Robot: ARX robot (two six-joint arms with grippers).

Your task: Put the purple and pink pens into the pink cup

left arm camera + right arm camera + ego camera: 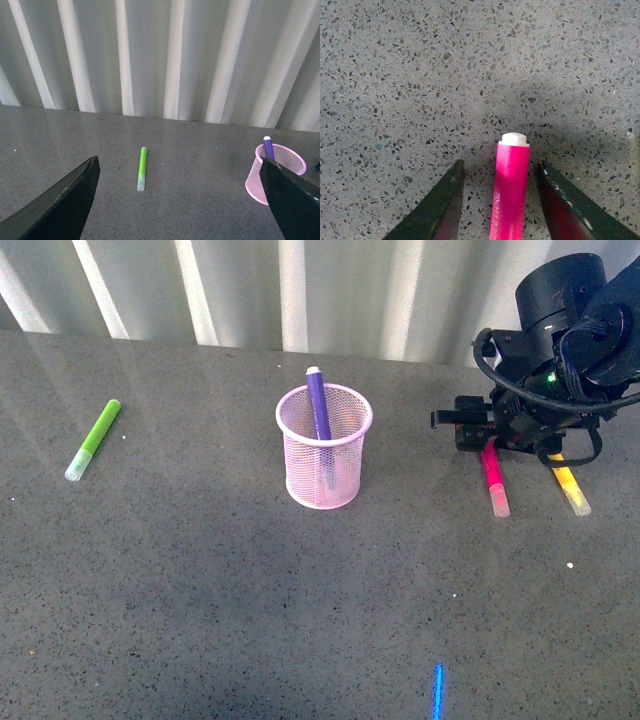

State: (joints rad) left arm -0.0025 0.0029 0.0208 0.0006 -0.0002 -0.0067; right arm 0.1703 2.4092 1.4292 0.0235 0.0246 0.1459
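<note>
Only one bit of writing could be read: small letters ran along the barrel of the pink pen point(511, 190), looking like "EHP02", though the start of the line was cut off.

There were five pens and one cup. The purple pen point(319, 405) stood tilted inside the pink cup point(305, 475), its top sticking out above the rim. The cup stood upright on the grey table point(200, 590), about midway between the left and right edges and closer to the far edge. The green pen point(94, 440) lay alone toward the far left corner. The pink pen and the yellow pen point(570, 488) lay near each other but apart toward the far right corner, pale caps pointing at the near edge.

The right gripper point(499, 164) was down at the table over the far end of the pink pen, its fingers point(445, 200) narrowly parted on either side of the barrel with a gap on each side, not clamping it. The left gripper point(178, 161) hung above the table, spread wide and holding nothing
</note>
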